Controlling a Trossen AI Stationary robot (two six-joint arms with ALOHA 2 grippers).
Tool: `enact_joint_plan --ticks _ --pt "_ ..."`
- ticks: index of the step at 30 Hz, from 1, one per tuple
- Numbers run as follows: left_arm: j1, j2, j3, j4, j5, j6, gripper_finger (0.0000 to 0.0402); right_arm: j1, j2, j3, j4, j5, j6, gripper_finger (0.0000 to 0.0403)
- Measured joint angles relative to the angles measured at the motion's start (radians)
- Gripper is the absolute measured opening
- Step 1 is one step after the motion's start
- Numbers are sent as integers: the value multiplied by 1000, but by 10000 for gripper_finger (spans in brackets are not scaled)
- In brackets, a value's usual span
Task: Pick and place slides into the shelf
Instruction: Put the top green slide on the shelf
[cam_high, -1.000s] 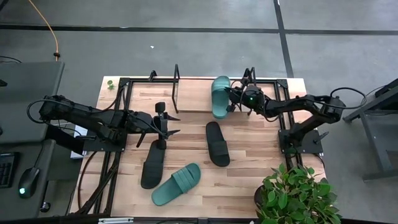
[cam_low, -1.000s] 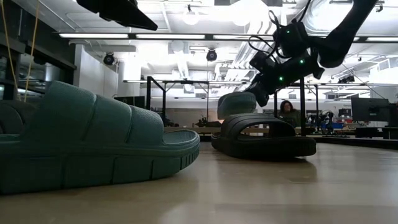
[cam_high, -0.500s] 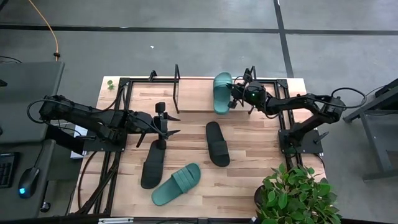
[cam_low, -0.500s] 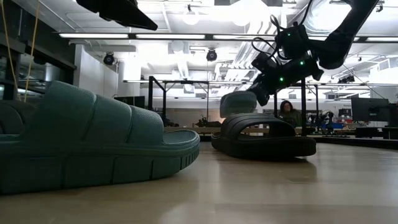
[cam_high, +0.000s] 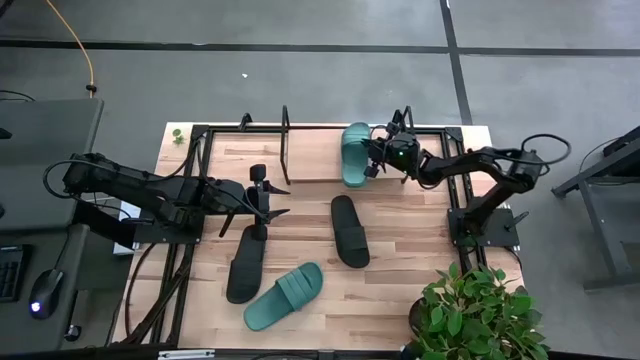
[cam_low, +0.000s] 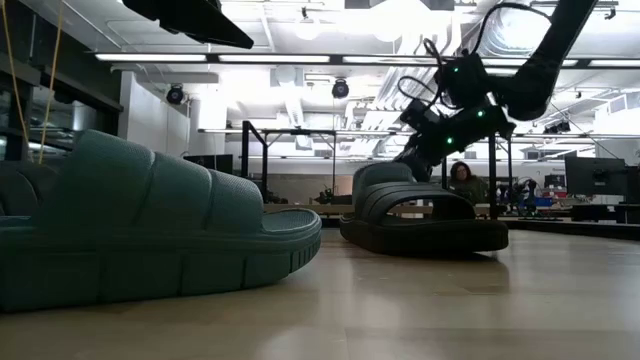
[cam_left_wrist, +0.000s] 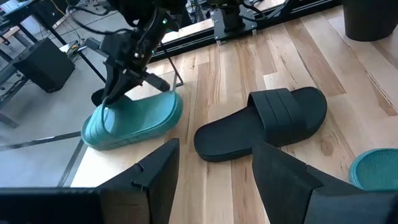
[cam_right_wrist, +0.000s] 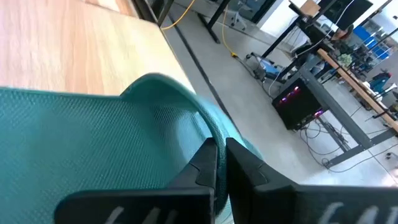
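High view: right gripper (cam_high: 377, 155) pinching teal slide (cam_high: 354, 154) over shelf (cam_high: 310, 160); lower it flat before releasing, left gripper (cam_high: 270, 201) spread, idle.

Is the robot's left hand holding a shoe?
No, the left hand is open and empty above the table, while the right hand holds a green slide at the shelf.

Robotics lab: strip lights (cam_low: 250, 57), equipment benches (cam_right_wrist: 348, 74).

No readable text, labels or numbers anywhere.
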Motion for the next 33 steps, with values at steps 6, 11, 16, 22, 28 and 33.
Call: enact_joint_plan --ticks 6,11,16,22,28,33 --pt "0 0 0 0 0 0 184 0 51 46 4 0 2 0" --pt "0 0 0 0 0 0 184 10 53 62 -36 3 0 0" --pt "0 0 0 0 0 0 184 12 52 65 -81 39 -7 0" --pt "0 0 0 0 0 0 184 21 47 66 -93 65 -8 0" --pt "0 0 0 -1 0 0 184 38 17 64 -128 129 -23 4" --pt "0 0 0 -2 0 0 184 49 7 63 -152 185 -23 41"
